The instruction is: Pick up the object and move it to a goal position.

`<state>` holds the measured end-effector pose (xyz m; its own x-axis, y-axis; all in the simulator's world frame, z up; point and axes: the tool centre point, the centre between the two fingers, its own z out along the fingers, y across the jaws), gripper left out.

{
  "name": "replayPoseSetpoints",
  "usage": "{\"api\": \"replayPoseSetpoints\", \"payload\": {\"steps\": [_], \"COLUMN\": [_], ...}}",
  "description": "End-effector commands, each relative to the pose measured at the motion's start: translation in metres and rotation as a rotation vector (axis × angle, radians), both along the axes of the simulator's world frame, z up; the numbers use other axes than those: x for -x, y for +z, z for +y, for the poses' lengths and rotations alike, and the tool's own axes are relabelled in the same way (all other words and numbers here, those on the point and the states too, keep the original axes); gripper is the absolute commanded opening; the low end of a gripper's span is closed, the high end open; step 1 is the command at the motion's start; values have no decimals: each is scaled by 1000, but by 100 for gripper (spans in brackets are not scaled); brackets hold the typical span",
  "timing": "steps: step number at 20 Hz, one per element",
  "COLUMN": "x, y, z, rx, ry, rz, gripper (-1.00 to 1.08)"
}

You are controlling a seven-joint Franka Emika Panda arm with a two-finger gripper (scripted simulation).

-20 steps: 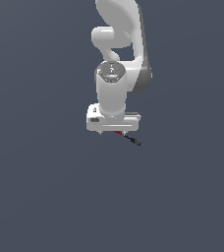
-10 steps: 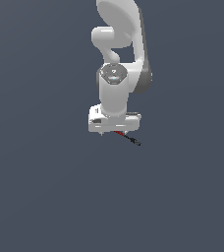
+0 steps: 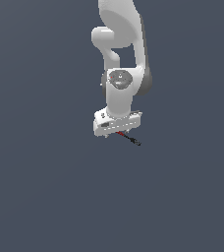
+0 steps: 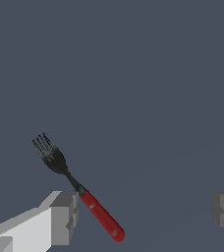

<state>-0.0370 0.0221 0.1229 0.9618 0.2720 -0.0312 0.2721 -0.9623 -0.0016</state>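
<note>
Wrist view shows the white gripper spread wide around the red-handled black fork at lower left, so turning further to line up with it comes next

One fork, red-handled with black tines; one white arm; two grey fingers.

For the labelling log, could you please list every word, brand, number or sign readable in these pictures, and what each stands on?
None: no readable text in either view.
The fork, with red handle and black tines, is plain.
The gripper has small dark marks on its white housing, too small to read.
The grey floor is blank.
</note>
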Motion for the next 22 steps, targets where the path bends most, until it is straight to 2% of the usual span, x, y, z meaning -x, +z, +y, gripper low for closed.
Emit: {"api": "replayPoseSetpoints", "payload": {"steps": [1,13,22], "x": [7,43,61], "y": [-9,-49,-64], "z": [6,36,50], "rx": [1,-7,-15], "ry": [84,490,663], "rz": [-3,-17,-25], "gripper": [100,100,100]}}
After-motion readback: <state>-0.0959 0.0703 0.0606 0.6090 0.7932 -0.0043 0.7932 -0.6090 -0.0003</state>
